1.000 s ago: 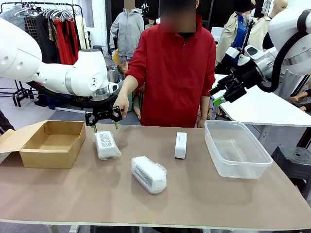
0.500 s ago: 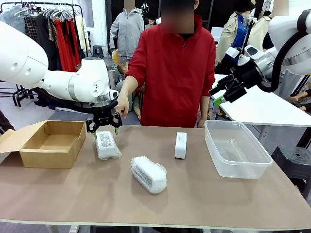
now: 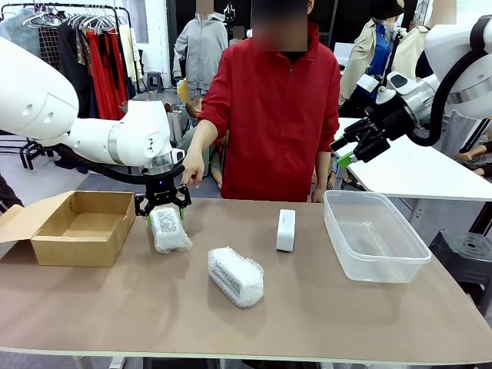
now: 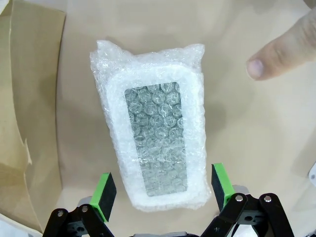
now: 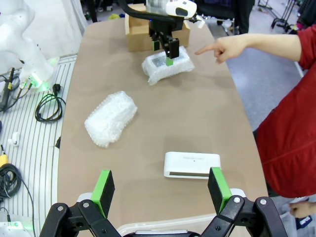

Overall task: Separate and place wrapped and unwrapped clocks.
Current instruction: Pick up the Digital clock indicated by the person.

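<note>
Wrapped clock [image 4: 153, 143], lying flat on the counter [image 3: 346, 307] near the box [image 3: 77, 231], looks light but squashy and slippery in its bubble wrap, so the wide-open left gripper [image 4: 162, 190] straddling one end should pinch its firmer long sides, not loose film.

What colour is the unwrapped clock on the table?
The unwrapped clock is plain white, clearest in the right wrist view.

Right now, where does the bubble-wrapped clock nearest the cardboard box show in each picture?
Front view: wrapped clock left of centre, just right of the cardboard box.
Left wrist view: wrapped clock in the middle, box at the left edge.
Right wrist view: wrapped clock top centre, box just beyond it.
Shared landmark: the cardboard box.
</note>
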Controlling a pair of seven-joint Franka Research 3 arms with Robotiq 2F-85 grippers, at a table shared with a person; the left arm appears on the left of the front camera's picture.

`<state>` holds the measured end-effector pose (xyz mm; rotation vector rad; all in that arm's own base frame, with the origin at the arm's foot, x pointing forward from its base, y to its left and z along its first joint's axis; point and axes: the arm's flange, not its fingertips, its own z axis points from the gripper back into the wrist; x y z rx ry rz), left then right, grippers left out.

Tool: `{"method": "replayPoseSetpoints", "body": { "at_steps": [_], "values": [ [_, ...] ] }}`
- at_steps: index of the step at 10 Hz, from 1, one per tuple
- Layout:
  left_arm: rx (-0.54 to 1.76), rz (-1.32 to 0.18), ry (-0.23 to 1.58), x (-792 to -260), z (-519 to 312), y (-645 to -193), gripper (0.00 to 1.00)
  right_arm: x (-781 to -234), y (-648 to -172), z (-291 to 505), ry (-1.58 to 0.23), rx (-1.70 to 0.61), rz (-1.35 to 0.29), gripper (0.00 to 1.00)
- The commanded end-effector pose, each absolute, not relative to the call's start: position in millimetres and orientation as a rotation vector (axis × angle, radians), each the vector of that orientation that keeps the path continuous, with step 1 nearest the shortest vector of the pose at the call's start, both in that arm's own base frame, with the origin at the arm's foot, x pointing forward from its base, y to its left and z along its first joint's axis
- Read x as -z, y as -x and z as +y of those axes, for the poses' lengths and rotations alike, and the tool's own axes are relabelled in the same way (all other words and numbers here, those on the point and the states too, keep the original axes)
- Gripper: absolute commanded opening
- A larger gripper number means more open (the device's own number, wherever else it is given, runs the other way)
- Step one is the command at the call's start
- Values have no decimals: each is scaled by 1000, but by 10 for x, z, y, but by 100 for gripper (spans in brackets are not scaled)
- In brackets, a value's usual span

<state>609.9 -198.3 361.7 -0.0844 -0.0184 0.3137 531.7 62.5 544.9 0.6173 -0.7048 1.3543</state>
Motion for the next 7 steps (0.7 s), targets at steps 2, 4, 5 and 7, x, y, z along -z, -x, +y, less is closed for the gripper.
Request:
{"method": "replayPoseSetpoints", "body": {
  "at_steps": [2, 4, 5, 7],
  "values": [
    [-317, -3, 126, -3538, -1918, -6175, 100, -5466, -5312, 627, -614, -1359, -705, 100],
    [-312, 5, 133, -3467, -1885, -6204, 100, -5466, -5312, 627, -614, -1359, -705, 100],
    [-310, 10, 129, -3427, -1870, -6217, 100, -5466, -5312, 627, -614, -1359, -705, 100],
    [-309, 34, 107, -3350, -1844, -6243, 100, -5466, -5312, 627, -614, -1359, -705, 100]
  ]
}}
